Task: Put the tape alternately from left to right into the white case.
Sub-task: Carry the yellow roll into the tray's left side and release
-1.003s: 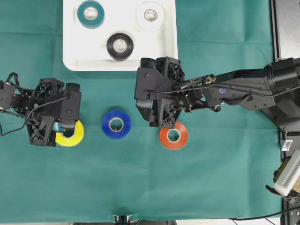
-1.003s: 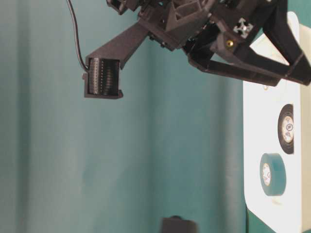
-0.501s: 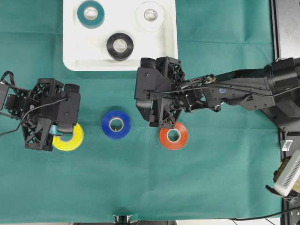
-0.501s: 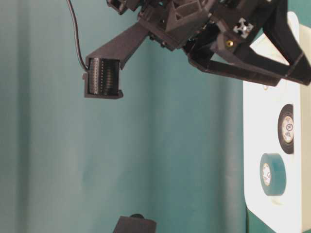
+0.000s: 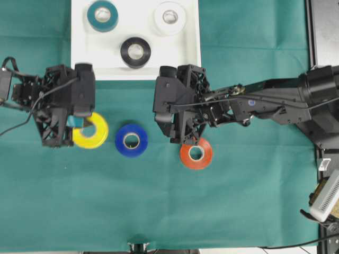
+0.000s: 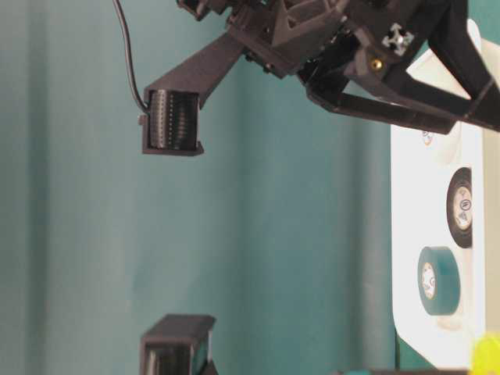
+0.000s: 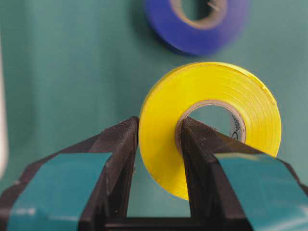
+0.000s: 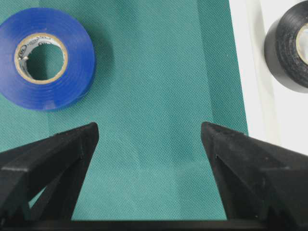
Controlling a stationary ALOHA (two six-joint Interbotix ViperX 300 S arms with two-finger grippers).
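Note:
My left gripper (image 5: 79, 123) (image 7: 159, 130) is shut on the yellow tape (image 5: 91, 130) (image 7: 211, 106). One finger sits in its core and the other outside its wall, holding the roll off the cloth. The blue tape (image 5: 131, 140) (image 8: 45, 57) lies flat just right of it. The red-orange tape (image 5: 196, 153) lies partly under my right gripper (image 5: 172, 114) (image 8: 149, 130), which hangs open over bare cloth with nothing between its fingers. The white case (image 5: 175, 63) (image 8: 250, 72) holds the teal (image 5: 103, 16), white (image 5: 169, 17) and black tape (image 5: 135, 52) (image 8: 288, 53).
A green cloth (image 5: 159, 211) covers the table. The right arm (image 5: 265, 103) stretches in from the right edge, where a black frame (image 5: 323, 32) and a pale device (image 5: 326, 196) stand. In the table-level view the right gripper's fingers (image 6: 172, 125) hang above the cloth beside the case (image 6: 414, 312).
My left gripper has lifted the yellow roll and carried it up and to the right, closer to the blue roll and the case. The right arm has not moved.

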